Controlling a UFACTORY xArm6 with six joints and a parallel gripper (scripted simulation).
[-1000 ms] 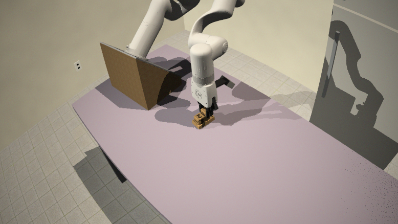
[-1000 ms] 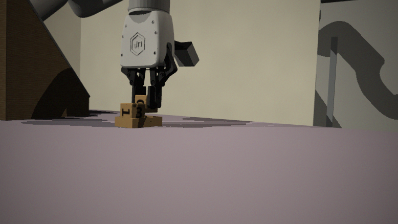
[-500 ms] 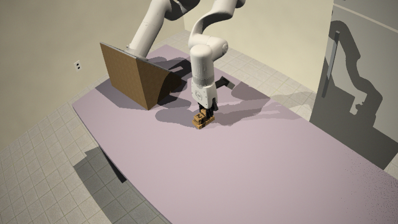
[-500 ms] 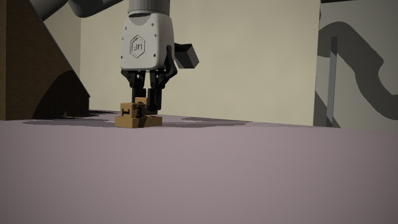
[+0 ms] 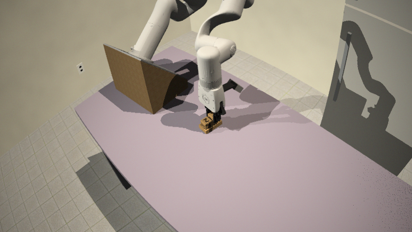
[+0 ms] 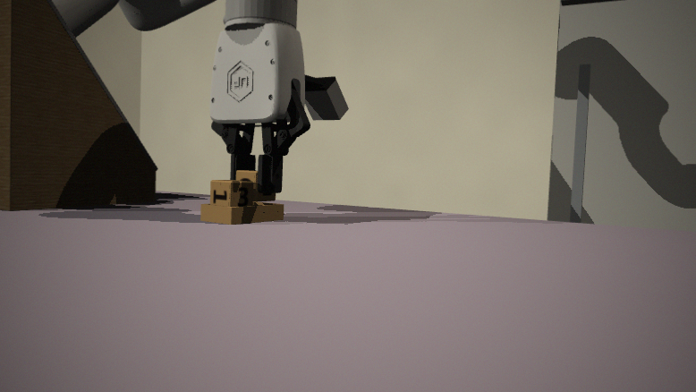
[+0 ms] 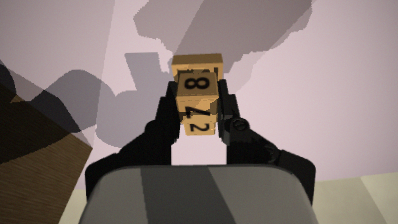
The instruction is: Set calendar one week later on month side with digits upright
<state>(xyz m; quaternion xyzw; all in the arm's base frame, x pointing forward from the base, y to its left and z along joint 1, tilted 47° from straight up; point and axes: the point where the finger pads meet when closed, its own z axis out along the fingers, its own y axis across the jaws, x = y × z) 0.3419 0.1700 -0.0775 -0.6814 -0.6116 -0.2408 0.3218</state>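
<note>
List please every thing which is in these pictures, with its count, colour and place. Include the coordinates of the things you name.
held cube (image 5: 211, 115) (image 6: 246, 174) (image 7: 196, 82): one, light wooden, between the gripper's fingers
other cube (image 5: 205, 121) (image 6: 220, 193) (image 7: 201, 127): one, light wooden, in the tray
tray (image 5: 206, 131) (image 6: 216, 214) (image 7: 197, 59): one, light wooden, on the table
table (image 5: 230, 172) (image 6: 389, 292) (image 7: 325, 100): one, pale purple, under the tray
table leg (image 5: 119, 175): one visible, black, under the table
outlet (image 5: 80, 68): one, white, on wall
walls (image 5: 43, 43) (image 6: 413, 97): at least two, cream, around
grey panel (image 5: 388, 57) (image 6: 604, 146): one, with handle, at right
floor (image 5: 37, 172): one, beige tiles, below
pedestal (image 5: 129, 77) (image 6: 29, 97) (image 7: 45, 170): one, brown, under the arm
arm (image 5: 208, 66) (image 6: 260, 9): one, white, above
gripper (image 5: 214, 116) (image 6: 257, 187) (image 7: 198, 93): one, white and black, at arm's end
</note>
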